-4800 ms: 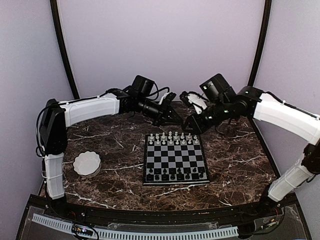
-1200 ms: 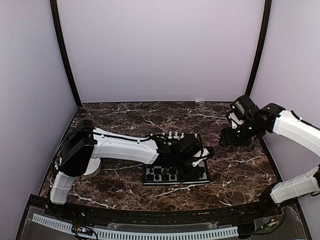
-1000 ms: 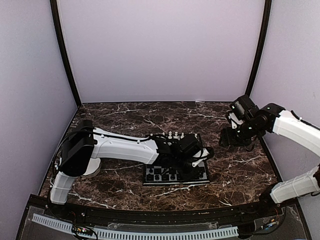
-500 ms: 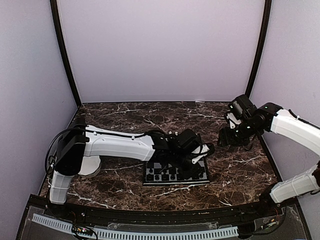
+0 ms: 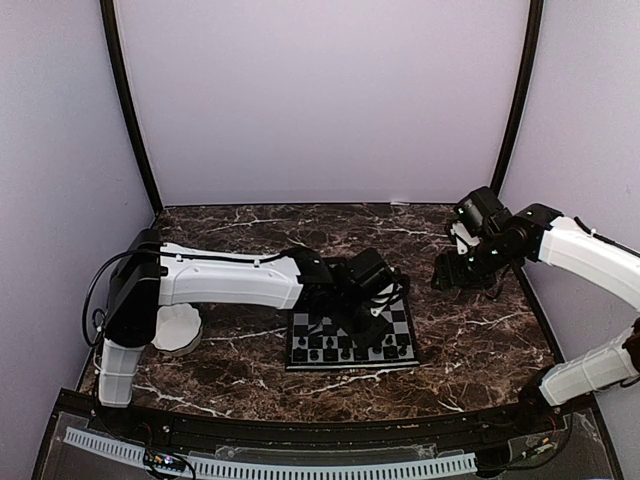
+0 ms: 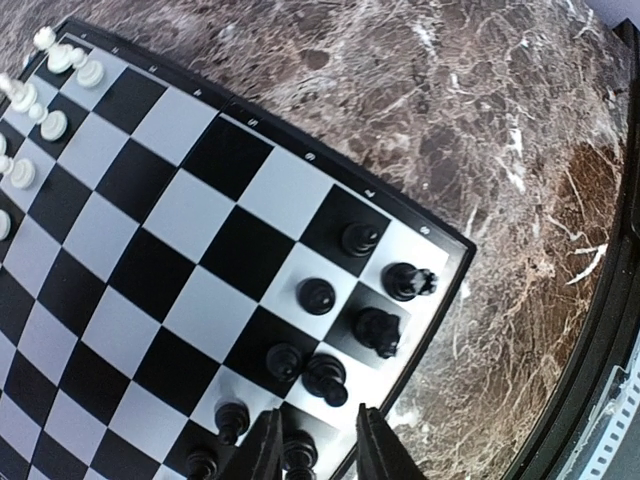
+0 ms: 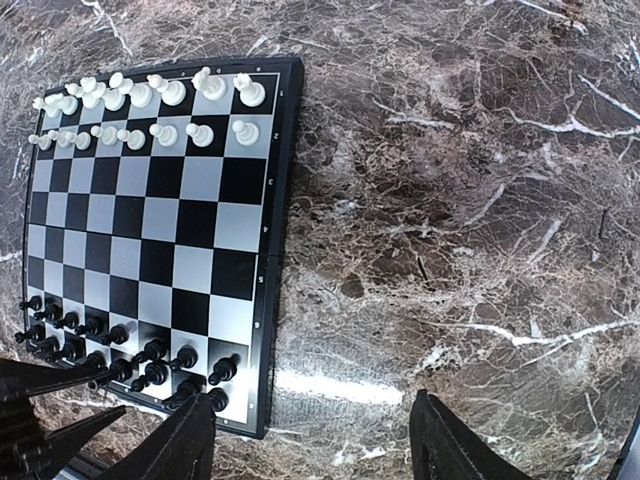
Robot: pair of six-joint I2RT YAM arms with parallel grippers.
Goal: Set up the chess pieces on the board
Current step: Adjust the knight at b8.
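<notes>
Nearest the arm bases, the white scalloped bowl (image 5: 180, 328) sits on the dark marble tabletop (image 5: 480, 330), well behind my left gripper (image 6: 316, 416). It is tucked beside that arm's upright link, which hides part of it, and I cannot see what it contains. The left jaws are released, parted only narrowly, and point down over the board (image 6: 200, 215) at its thin black border. One small black piece (image 6: 298, 455) stands in the gap, closer to one finger, and I cannot tell whether it touches. Just ahead of the fingertips the other black pieces (image 6: 340, 335) stand in two rough rows along that edge. They are glossy rounded plastic with knobbed heads, and a few sit off-centre on their squares. Beyond them run smooth, flat checks of black and pale grey, and at the corner farthest from these jaws the white pieces (image 6: 40, 110) cluster. My right gripper (image 7: 312, 400) hangs wide open above the tabletop, off the board's side, with only white-veined brown stone between its dark tapered fingers. To the left of those jaws the whole board lies flat, with the black pieces in two rows at the edge nearest the fingers and the white pieces in two rows at the far edge.
</notes>
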